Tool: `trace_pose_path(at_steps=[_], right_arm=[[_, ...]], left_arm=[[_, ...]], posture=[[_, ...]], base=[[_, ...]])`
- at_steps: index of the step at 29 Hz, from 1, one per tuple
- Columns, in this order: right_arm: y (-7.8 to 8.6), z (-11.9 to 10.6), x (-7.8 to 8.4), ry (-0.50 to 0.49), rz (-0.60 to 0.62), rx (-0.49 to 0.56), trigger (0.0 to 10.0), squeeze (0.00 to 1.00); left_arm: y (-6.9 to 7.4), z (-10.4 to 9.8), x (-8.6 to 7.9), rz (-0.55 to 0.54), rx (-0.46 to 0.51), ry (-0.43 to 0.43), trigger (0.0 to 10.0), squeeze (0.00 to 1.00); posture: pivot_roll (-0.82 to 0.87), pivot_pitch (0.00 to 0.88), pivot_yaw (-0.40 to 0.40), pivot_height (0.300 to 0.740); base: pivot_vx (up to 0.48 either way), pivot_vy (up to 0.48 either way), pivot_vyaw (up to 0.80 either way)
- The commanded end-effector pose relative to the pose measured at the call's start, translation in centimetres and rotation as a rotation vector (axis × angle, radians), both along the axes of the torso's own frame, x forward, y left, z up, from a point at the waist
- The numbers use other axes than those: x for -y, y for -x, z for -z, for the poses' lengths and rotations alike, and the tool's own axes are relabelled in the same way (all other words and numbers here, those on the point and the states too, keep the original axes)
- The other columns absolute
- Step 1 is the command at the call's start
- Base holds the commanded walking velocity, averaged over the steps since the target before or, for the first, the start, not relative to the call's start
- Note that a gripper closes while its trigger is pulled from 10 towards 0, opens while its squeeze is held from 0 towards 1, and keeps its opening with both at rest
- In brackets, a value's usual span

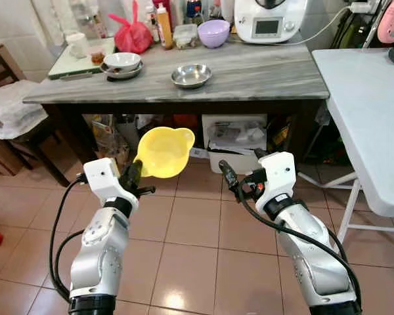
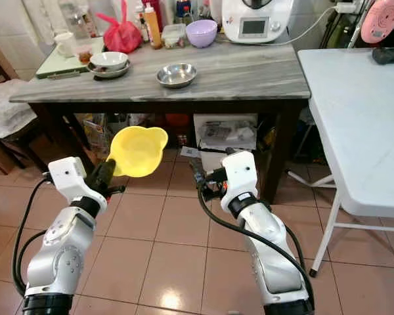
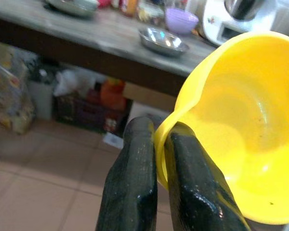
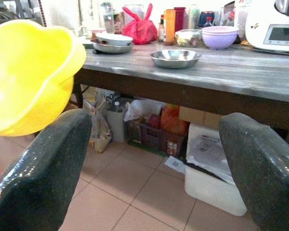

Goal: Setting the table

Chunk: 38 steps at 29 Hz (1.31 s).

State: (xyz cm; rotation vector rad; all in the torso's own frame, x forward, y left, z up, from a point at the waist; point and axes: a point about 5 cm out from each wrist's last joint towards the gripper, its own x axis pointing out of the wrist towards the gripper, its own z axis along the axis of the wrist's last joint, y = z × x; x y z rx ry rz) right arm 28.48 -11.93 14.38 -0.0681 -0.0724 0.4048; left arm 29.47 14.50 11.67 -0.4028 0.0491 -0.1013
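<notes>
My left gripper (image 1: 134,173) is shut on the rim of a yellow bowl (image 1: 164,151), held up above the tiled floor in front of the grey wooden table (image 1: 262,79). In the left wrist view both black fingers (image 3: 135,187) pinch the yellow bowl (image 3: 236,134) at its edge. My right gripper (image 1: 240,172) stands open and holds nothing, level with the left one; its fingers (image 4: 43,168) are far apart. On the table sit a steel bowl (image 1: 191,75), a white bowl on a plate (image 1: 121,63) and a purple bowl (image 1: 213,33).
A white folding table (image 1: 371,111) stands to the right. Bottles, a red bag (image 1: 132,33) and a white kitchen machine (image 1: 270,20) line the table's back. Boxes and bags (image 1: 233,138) fill the space under it. A dark chair with cloth (image 1: 13,111) is at left.
</notes>
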Motion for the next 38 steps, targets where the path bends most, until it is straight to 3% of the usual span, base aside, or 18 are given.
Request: trace_pose_path(at_steps=[1, 38], right_arm=[[-0.10, -0.35, 0.00, 0.000, 0.005, 0.015, 10.0, 0.00], [-0.03, -0.45, 0.01, 0.006, 0.005, 0.024, 10.0, 0.00]], left_arm=[[-0.07, -0.34, -0.16, 0.006, 0.015, -0.019, 10.0, 0.00], [0.00, -0.13, 0.25, 0.021, 0.009, -0.018, 10.0, 0.00]], posture=[[-0.13, 0.040, 0.108, 0.740], [-0.14, 0.038, 0.107, 0.740]], base=[[0.382, 0.000, 0.00], [0.417, 0.000, 0.00]])
